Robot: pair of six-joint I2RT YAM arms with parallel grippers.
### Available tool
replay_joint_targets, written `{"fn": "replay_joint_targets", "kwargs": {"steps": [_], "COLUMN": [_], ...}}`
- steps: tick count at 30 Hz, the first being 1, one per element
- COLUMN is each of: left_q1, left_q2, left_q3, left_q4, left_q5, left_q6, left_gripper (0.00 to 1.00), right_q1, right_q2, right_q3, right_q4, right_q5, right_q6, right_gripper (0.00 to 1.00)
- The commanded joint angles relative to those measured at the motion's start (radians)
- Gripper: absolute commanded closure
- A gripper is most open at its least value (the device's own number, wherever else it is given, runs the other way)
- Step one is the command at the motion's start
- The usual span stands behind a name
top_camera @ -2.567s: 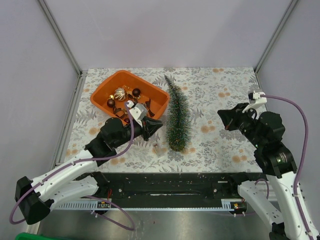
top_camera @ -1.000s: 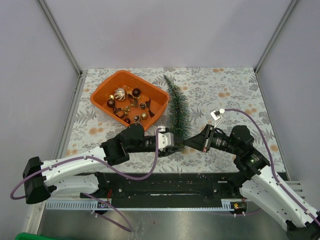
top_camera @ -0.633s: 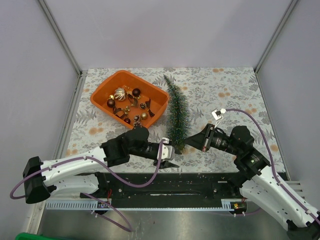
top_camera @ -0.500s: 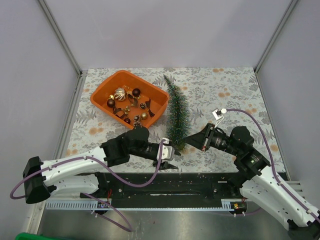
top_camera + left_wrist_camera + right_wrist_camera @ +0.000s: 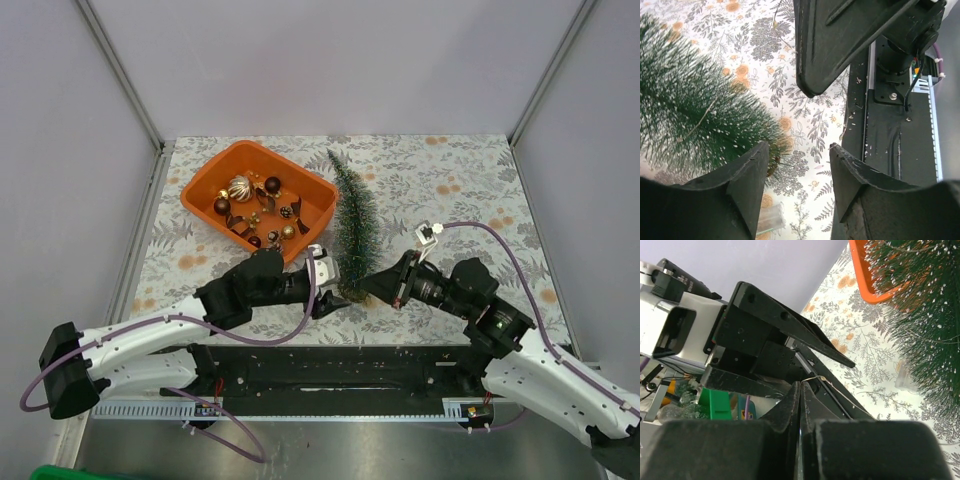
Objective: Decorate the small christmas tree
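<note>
The small christmas tree (image 5: 354,232) lies flat on the table, tip pointing far, round base near. It also shows in the left wrist view (image 5: 695,117) and the right wrist view (image 5: 927,315). My left gripper (image 5: 334,290) is open and empty just left of the tree's base, with bare table between its jaws (image 5: 797,150). My right gripper (image 5: 366,285) is shut, its tips (image 5: 800,385) at the right of the tree's base, and a thin tan thread (image 5: 816,378) curls from them. The two grippers face each other closely. The orange tray (image 5: 305,190) holds several ornaments (image 5: 239,188).
A small clear plastic piece (image 5: 771,220) lies on the table by the tree's base; it also shows in the right wrist view (image 5: 902,375). The black base rail (image 5: 330,365) runs along the near edge. Grey walls enclose the table on three sides.
My left gripper moved from near the tray's front corner to the left of the tree's base. My right gripper moved left to the base. The tree has not moved.
</note>
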Motion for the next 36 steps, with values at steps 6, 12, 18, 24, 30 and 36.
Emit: {"fn": "replay_joint_targets", "kwargs": {"steps": [6,12,18,24,30,36], "left_q1": [0.018,0.001,0.001,0.01,0.044,0.092], "left_q2": [-0.061,-0.072,-0.09,-0.104,-0.123,-0.142], "left_q3": [-0.031,-0.036,-0.051,-0.07,-0.087,-0.114], "left_q4": [0.048,0.031,0.017,0.041,0.057,0.045], "left_q5": [0.265,0.321,0.313,0.235,0.19,0.095], "left_q6": [-0.062,-0.008,0.0,-0.018,-0.032,-0.035], "left_gripper": [0.31,0.29,0.31,0.65,1.0,1.0], "right_q1": [0.122,0.217,0.306,0.346,0.378,0.378], "right_q2": [0.055,0.101,0.135,0.136,0.136,0.126], "right_q3": [0.025,0.026,0.038,0.045,0.035,0.038], "right_q4": [0.074,0.131,0.166,0.166,0.179,0.15], "right_q5": [0.181,0.29,0.391,0.445,0.476,0.462], "right_q6": [-0.062,-0.078,-0.108,-0.121,-0.116,-0.115], "right_gripper": [1.0,1.0,1.0,1.0,1.0,0.96]}}
